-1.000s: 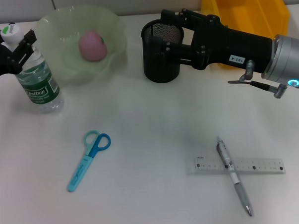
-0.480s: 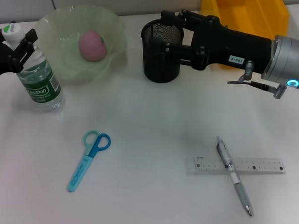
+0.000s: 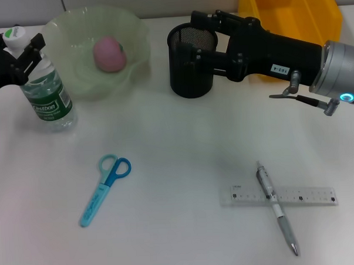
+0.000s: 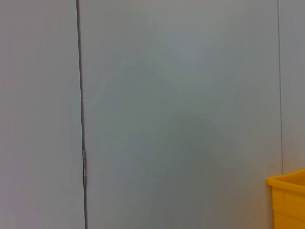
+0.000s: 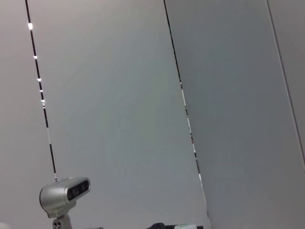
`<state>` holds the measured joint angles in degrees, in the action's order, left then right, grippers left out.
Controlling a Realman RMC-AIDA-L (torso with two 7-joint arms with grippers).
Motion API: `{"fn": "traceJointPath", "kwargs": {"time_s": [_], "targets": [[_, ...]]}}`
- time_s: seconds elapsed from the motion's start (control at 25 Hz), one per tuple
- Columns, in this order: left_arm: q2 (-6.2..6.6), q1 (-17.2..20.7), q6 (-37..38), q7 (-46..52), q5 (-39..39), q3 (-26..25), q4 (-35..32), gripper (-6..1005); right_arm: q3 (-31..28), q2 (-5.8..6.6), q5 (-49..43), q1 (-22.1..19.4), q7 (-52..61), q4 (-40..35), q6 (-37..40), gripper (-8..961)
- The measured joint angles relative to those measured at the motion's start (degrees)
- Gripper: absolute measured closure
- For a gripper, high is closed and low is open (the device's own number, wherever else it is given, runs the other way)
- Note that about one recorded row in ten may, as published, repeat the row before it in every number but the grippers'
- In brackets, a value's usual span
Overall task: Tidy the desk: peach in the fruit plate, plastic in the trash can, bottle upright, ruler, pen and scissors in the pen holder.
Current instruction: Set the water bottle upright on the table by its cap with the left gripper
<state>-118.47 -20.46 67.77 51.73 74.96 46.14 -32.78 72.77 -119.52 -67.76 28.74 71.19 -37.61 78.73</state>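
Little has shifted over the last second: only the bottle (image 3: 45,91) near the far left edge now stands a touch straighter, while the holder (image 3: 190,60), scissors (image 3: 105,188), pen (image 3: 277,208) and ruler (image 3: 284,195) lie where they were.

Left gripper (image 3: 15,57) sits at the bottle's neck, fingers on either side just under the white cap, apparently clenched on it. The bottle is clear plastic with a green label, upright or very nearly so, just beside the pale green plate (image 3: 67,31), which already holds the pink peach (image 3: 109,53). Right gripper (image 3: 200,49) reaches across the far edge to the black mesh holder and is open at its rim, not gripping it.

What the next pick likely turns on: the scissors lie toward the near left, long axis diagonal, blue loops pointing to the far right, well apart from both grippers but nearer the left arm. Pen and ruler lie crossed near the near right corner, the pen on top, on the right arm's side. A yellow bin (image 3: 289,7) sits at the far right corner.
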Motion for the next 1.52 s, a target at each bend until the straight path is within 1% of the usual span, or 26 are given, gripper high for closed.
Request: {"fn": "traceJointPath", "kwargs": {"time_s": [0.8,1.52], "targets": [[-0.19,-0.4,-0.7,-0.4,0.0,0.8,0.1,533,0.1,0.0,0.0,0.7,-0.8,0.5,-1.3,221],[-0.14,0.4,-0.1,-0.5,0.0,0.9,0.1,532,0.2,0.09,0.0,0.9,-0.9,0.5,-1.3,224]]}}
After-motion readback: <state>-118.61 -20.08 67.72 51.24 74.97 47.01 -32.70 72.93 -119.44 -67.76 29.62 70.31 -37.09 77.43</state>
